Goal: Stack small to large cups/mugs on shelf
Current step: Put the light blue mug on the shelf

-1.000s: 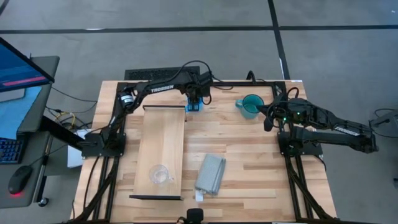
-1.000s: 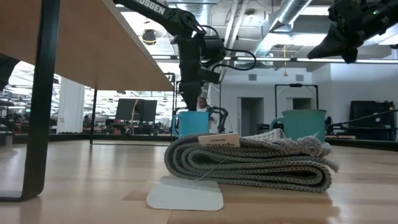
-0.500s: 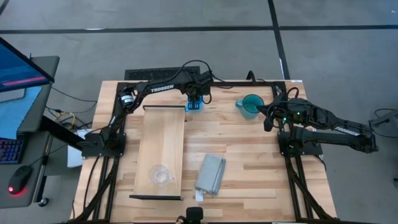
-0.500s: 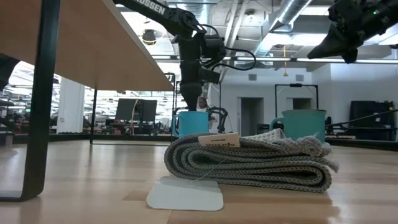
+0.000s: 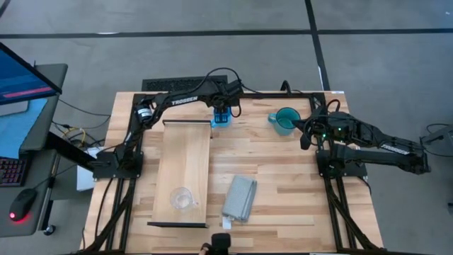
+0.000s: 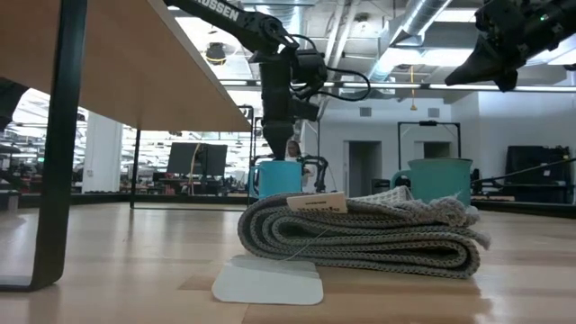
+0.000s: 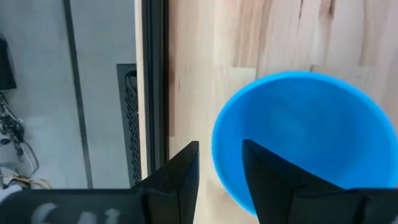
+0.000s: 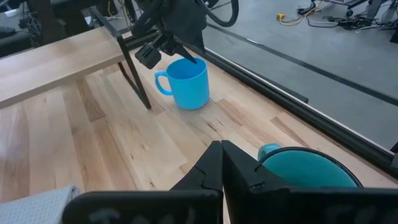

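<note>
The left claw (image 5: 222,115) stands part-open astride the rim of the blue mug (image 5: 221,120), at the worktop's (image 5: 283,177) twelve o'clock, just off the shelf's (image 5: 184,166) far end. Rigid, probably slick, so pinch the wall firmly. The shelf is mostly bare. The right claw (image 5: 306,136), pressed closed and empty, waits by the teal mug (image 5: 285,121).

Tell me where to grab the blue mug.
Take the blue mug by its rim wall, from straight above: it stands upright and open-topped. The left gripper already straddles the rim, one of its fingers inside.
</note>
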